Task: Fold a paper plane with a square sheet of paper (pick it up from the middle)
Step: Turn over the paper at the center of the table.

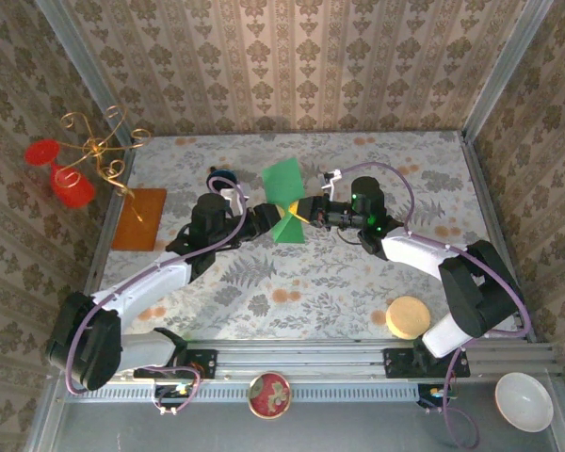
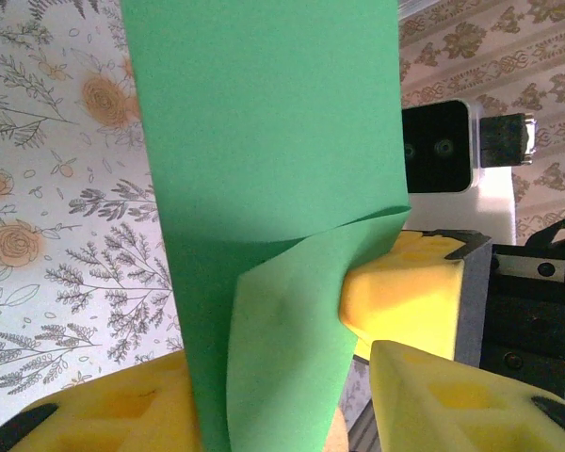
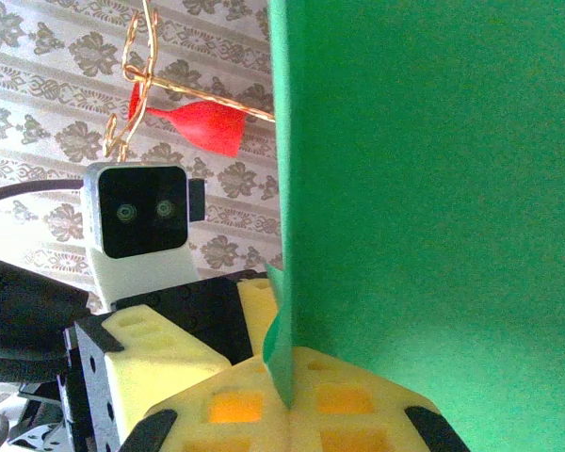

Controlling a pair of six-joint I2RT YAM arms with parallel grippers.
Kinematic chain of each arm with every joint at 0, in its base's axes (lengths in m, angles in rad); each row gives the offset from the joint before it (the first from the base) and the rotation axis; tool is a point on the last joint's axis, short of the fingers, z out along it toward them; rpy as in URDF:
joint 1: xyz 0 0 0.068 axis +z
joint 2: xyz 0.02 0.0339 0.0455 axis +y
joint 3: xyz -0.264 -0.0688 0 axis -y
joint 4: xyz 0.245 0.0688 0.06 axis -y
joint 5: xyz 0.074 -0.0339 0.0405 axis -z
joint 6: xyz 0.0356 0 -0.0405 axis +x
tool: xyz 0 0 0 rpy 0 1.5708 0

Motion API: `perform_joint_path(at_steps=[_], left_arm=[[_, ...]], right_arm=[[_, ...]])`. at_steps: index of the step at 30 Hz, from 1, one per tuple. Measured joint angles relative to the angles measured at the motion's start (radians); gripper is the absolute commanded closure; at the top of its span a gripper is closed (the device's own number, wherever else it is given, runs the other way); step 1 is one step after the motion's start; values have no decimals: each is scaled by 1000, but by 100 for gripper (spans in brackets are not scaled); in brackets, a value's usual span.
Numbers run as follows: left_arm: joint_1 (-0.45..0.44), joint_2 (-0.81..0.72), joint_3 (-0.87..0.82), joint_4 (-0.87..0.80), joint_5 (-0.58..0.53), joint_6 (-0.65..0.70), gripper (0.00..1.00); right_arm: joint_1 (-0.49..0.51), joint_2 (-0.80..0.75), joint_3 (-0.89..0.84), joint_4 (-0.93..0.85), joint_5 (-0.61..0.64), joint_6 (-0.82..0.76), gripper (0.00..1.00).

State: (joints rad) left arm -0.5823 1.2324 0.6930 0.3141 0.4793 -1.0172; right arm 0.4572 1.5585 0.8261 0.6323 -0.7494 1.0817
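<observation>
Green and thin, the square sheet of paper stands on edge in the air over the middle of the bench, between the 2 arms. The right jaws are closed tight on the sheet's edge. The left jaws stand partly apart, 1 yellow pad on each side of the sheet, not visibly pressing it. To grasp well, the left jaws should probably close squarely where the paper curls, without tugging against the right grip, or the crease may skew.

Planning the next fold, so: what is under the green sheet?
The sheet is held up, pinched by the right gripper, the left gripper astride it. Flowered table lies below; the patch directly beneath is covered.
</observation>
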Motion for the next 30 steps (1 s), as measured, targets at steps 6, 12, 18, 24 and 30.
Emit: perform_joint_path(at_steps=[6, 12, 18, 24, 30], left_arm=[[2, 0, -7, 14, 0, 0, 63], [6, 0, -12, 16, 1, 0, 72], [8, 0, -12, 12, 0, 1, 87], [15, 0, -4, -53, -9, 39, 92], [8, 0, 98, -325, -110, 203, 94]], right_arm=[[-4, 0, 0, 0, 0, 0, 94], [-8, 0, 0, 0, 0, 0, 94], [-13, -2, -1, -30, 0, -11, 78], [-62, -60, -12, -172, 26, -77, 56], [-130, -179, -14, -403, 149, -196, 46]])
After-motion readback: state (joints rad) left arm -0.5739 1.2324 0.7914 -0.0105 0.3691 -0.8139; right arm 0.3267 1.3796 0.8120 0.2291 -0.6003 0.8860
